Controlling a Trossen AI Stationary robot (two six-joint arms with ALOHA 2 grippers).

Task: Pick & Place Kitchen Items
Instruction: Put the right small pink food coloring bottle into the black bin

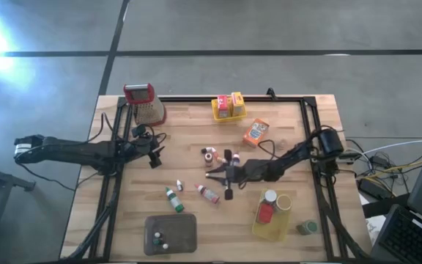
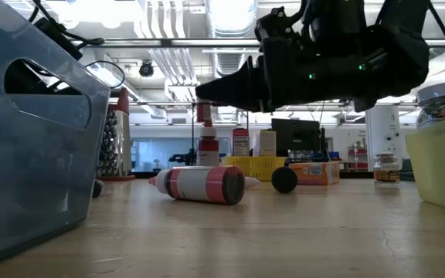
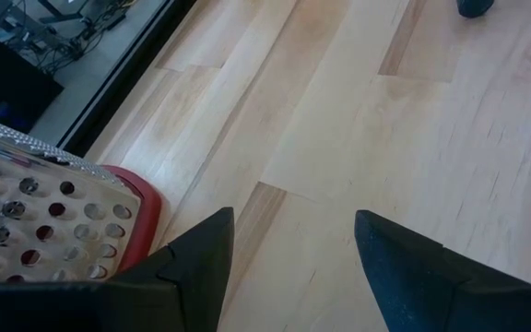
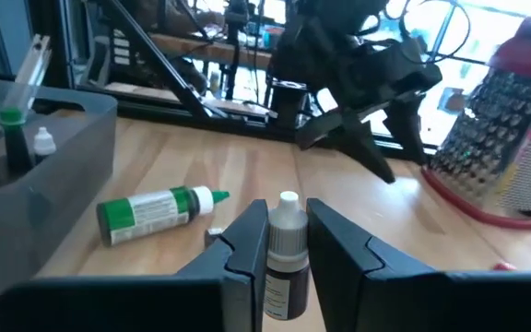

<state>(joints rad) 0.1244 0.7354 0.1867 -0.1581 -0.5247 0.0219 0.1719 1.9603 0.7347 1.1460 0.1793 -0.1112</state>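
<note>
Clamped between the right gripper's [image 4: 279, 242] fingers, closest to the wrist lens, stands one dark dropper bottle [image 4: 285, 261] with a white cap, lifted clear of the wooden table [image 1: 196, 125] near its middle. Two bottles lie flat on the boards, a green-labelled one [image 1: 173, 198] and a red-labelled one [image 1: 209, 193] (the grey tray [image 1: 171, 233] near the front edge holds more small bottles), while one orange box [image 1: 255, 133] lies farther back. At the left, the left gripper [image 1: 154, 154] hovers empty beside the one grater [image 1: 144, 103], jaws spread wide.
</note>
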